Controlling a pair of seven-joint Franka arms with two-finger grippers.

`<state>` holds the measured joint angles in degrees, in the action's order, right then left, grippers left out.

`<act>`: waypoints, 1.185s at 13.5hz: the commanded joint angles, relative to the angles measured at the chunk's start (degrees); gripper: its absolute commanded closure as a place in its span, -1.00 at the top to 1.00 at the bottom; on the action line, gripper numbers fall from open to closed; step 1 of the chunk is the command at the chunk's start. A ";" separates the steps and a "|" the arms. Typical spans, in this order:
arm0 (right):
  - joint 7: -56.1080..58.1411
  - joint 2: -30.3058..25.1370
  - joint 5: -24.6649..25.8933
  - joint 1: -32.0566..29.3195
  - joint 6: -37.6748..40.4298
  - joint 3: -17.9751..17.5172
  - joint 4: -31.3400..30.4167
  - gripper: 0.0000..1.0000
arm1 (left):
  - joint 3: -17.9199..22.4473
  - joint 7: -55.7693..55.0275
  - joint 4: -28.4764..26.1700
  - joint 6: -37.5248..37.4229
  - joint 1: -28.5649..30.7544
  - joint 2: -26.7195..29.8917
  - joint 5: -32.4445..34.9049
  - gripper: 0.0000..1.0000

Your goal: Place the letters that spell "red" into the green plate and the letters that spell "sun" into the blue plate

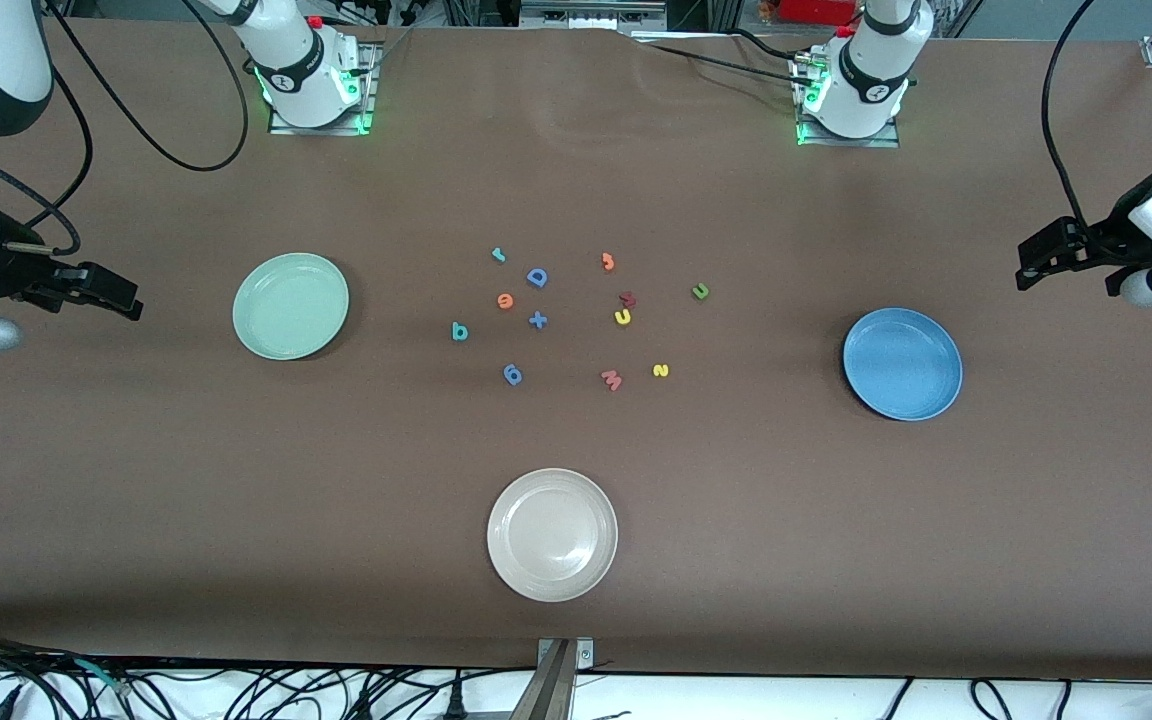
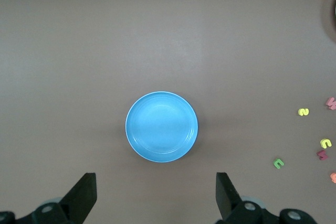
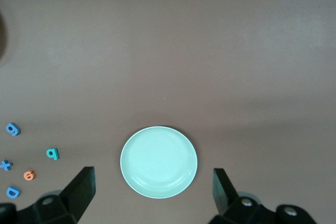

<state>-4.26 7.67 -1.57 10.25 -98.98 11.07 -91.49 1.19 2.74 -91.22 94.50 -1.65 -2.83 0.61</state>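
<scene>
The teal "r" point(image 1: 498, 255), orange "e" point(image 1: 505, 300) and teal "d" point(image 1: 459, 331) lie loose at mid-table, toward the green plate point(image 1: 291, 305). The yellow "s" point(image 1: 661, 370), yellow "u" point(image 1: 622, 317) and green "n" point(image 1: 700, 291) lie toward the blue plate point(image 1: 902, 363). Both plates hold nothing. My right gripper point(image 1: 121, 295) hangs open in the air past the green plate point(image 3: 158, 162), at the right arm's end of the table. My left gripper point(image 1: 1033, 260) hangs open past the blue plate point(image 2: 161, 126), at the left arm's end.
Among the letters lie a blue "D" point(image 1: 536, 277), a blue plus point(image 1: 537, 320), a blue "6" point(image 1: 512, 374), an orange "3" point(image 1: 608, 262), a dark red piece point(image 1: 627, 298) and a red "W" point(image 1: 612, 379). A cream-white plate point(image 1: 552, 534) sits nearest the front camera.
</scene>
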 commanded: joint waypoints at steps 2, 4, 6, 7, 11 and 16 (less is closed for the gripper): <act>-0.40 -0.82 0.60 0.29 -0.16 0.09 -0.97 0.99 | 0.22 1.21 0.17 -0.28 -0.02 -0.07 -1.75 1.00; -0.40 -0.82 0.60 0.29 -0.07 0.09 -0.97 0.99 | 0.22 1.21 0.17 -0.28 -0.02 -0.16 -1.75 1.00; -0.40 -0.82 0.52 0.29 -0.07 0.09 -1.14 0.99 | 0.22 1.21 0.17 -0.28 -0.02 -0.16 -1.75 1.00; -0.40 -0.82 0.52 0.29 -0.07 0.09 -1.14 0.99 | 0.22 1.21 0.17 -0.28 -0.11 -0.16 -1.75 1.00; -0.32 -0.82 0.60 0.29 1.15 0.09 -1.67 0.99 | 0.22 1.21 0.17 -0.28 -0.02 -0.16 -1.75 1.00; -0.31 0.41 0.52 0.73 5.72 -2.63 -1.85 0.99 | 0.22 1.21 0.17 -0.28 -0.02 -0.16 -1.75 1.00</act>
<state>-4.20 7.84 -1.57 10.52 -95.31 9.40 -92.75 1.18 2.74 -91.23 94.50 -1.66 -2.96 0.61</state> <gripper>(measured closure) 0.004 0.000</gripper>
